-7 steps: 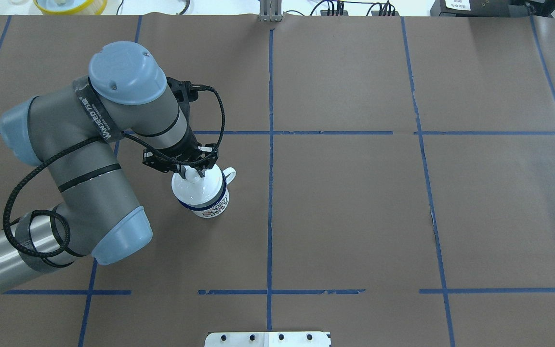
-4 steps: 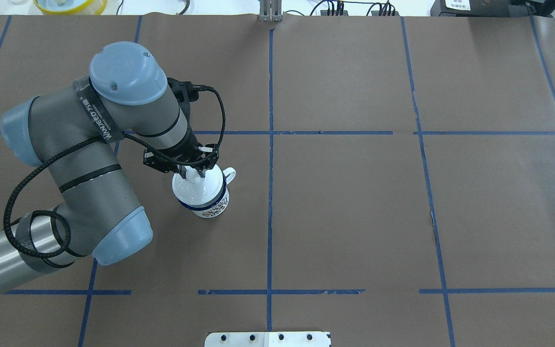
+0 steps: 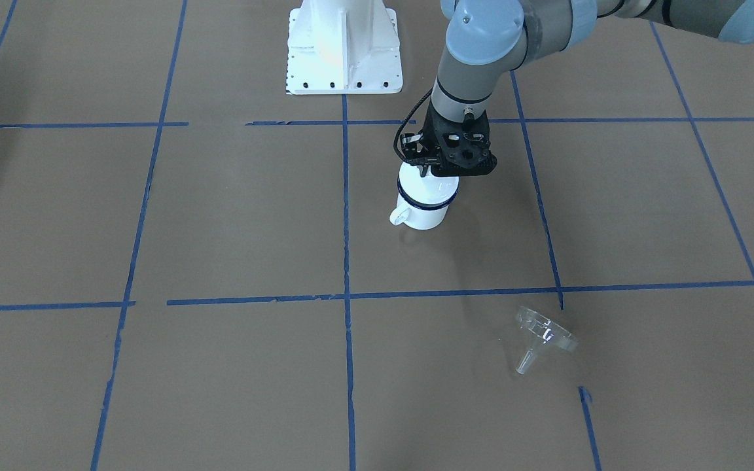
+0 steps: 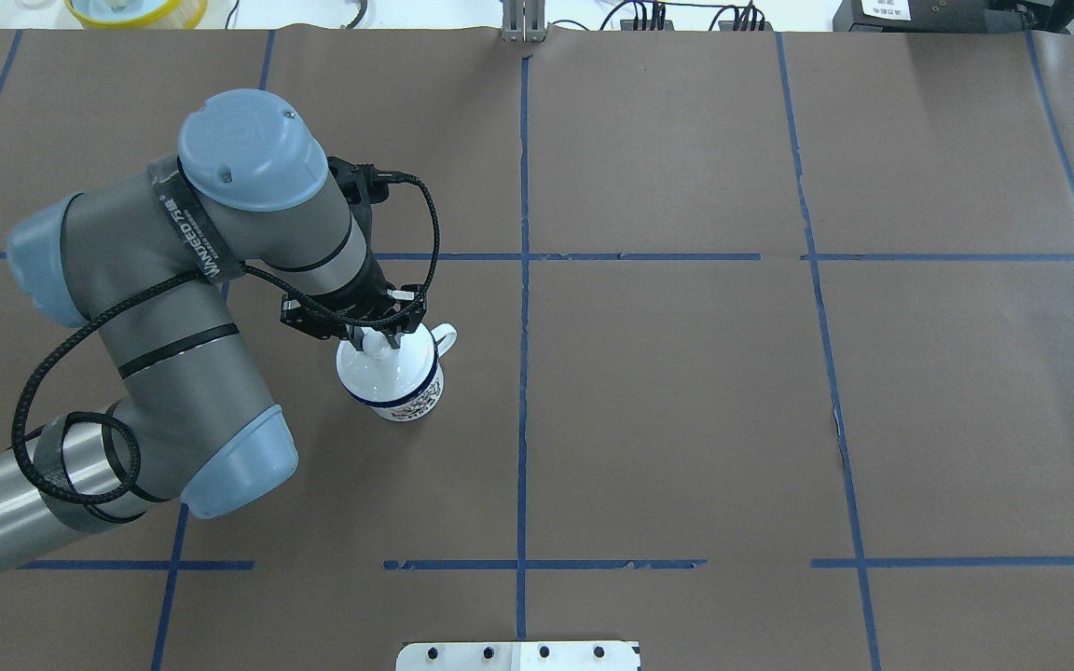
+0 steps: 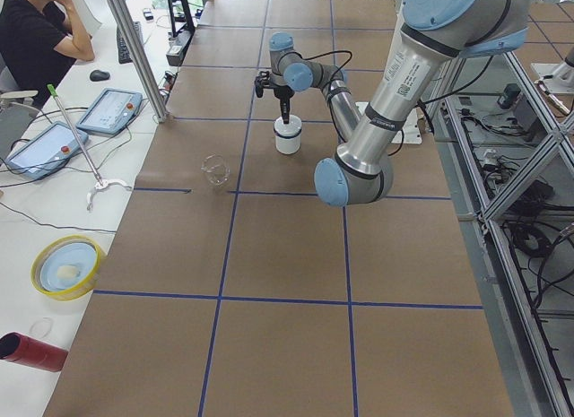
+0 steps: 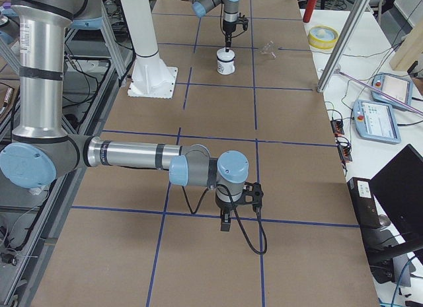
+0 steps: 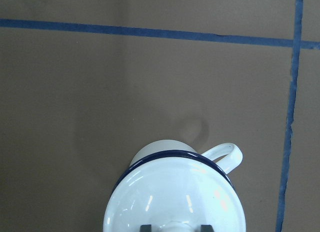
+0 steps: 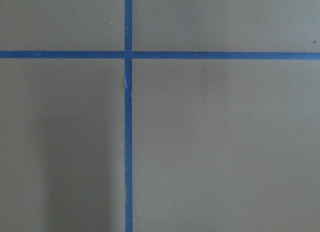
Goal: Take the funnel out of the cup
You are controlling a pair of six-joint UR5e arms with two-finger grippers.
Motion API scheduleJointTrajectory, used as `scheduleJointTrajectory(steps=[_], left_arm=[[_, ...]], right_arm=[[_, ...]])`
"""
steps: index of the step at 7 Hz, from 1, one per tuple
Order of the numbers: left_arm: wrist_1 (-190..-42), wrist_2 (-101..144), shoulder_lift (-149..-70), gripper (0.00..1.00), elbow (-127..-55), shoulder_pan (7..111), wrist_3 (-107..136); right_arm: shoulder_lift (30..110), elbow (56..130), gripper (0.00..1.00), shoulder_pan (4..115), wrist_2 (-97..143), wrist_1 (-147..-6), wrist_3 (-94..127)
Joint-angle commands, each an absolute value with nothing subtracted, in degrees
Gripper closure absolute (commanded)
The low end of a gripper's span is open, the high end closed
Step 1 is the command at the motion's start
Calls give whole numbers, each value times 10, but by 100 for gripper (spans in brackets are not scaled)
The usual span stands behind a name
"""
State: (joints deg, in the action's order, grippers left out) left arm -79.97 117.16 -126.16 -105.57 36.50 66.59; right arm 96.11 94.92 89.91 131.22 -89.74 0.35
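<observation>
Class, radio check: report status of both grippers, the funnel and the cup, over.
Status: left gripper part open around lid knob, lid atop cup. The right gripper hangs over table, state unreadable. The funnel lies on table, apart from cup.

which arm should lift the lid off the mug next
Left. The left gripper sits right over the mug, straddling the knob of the white lid. The right gripper hangs over the table far from the mug.
</observation>
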Motion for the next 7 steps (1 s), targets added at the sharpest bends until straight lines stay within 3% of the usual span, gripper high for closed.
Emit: scheduleJointTrajectory(steps=[1,4,7], left_arm=[[-803,1172,-1261,0,-1056,366,666],[-803,1169,-1260,0,-1066,367,664],[-803,1169,-1239,0,-1122,419,630]], right_arm=[[962,949,0,899,1312,-897,4],[962,949,0,899,1312,-897,4],[962,949,0,899,1312,-897,4]])
